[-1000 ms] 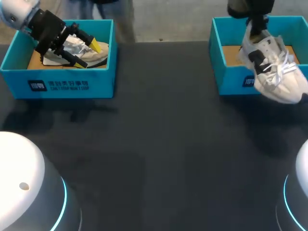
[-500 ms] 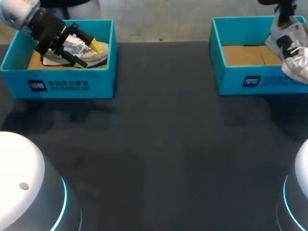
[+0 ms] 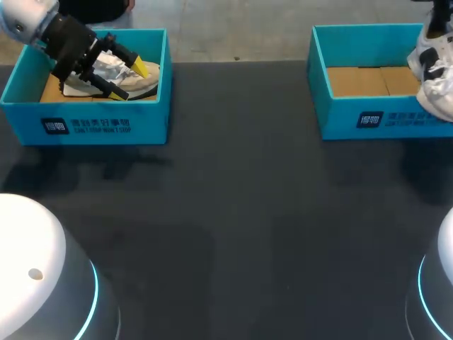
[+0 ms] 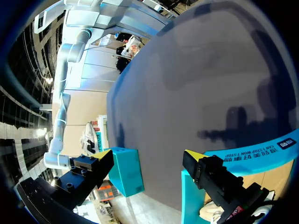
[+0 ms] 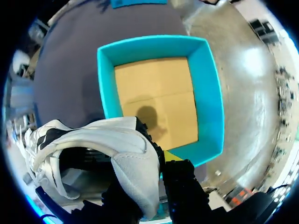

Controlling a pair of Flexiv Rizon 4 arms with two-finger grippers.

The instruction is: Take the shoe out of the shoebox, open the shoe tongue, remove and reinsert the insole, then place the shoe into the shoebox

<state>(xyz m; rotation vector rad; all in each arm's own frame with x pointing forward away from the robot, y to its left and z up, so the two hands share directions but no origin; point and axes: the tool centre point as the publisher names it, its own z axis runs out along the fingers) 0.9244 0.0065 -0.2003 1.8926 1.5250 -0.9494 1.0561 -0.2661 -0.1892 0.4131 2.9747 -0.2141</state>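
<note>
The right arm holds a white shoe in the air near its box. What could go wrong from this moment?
The right gripper pinches the white shoe only at one edge, so the shoe hangs tilted and could slip or swing. It hangs over the side wall of the right shoebox; lowered carelessly, it could catch the rim. The left gripper stands open just above the second shoe inside the left shoebox and might knock it.
</note>
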